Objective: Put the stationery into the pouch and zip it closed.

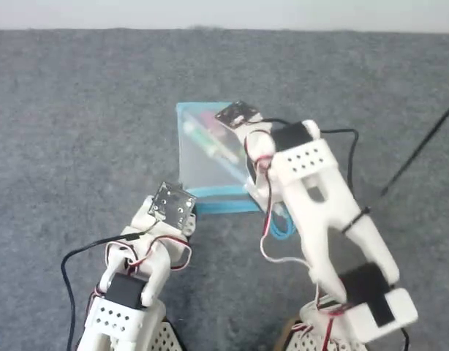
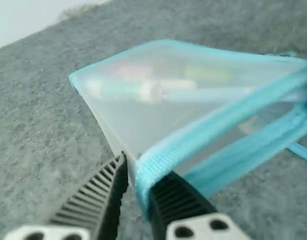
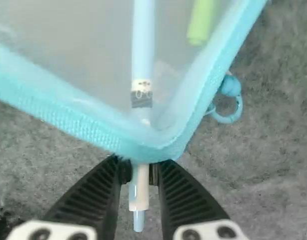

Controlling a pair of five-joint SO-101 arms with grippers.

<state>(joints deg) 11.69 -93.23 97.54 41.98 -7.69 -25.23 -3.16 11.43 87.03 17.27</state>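
Your right gripper (image 3: 139, 172) is clamped on the pen (image 3: 142, 60), partly inside the pouch (image 1: 202, 157) mid-table; left gripper (image 2: 136, 172) pinches the pouch's zip edge. Push straight along the pen's line, holding the mouth taut

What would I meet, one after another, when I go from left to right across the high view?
left gripper → pouch → blue loop → thin black stick

Grey fuzzy table (image 1: 78, 110) w/ a see-thru pouch (image 1: 202, 164), blue edges, sitting on it. A blue cord (image 3: 229, 86) lies on the grey, just beside a pouch corner. Thin black wire (image 1: 418, 150) lies well apart from pouch, to its right in high view.
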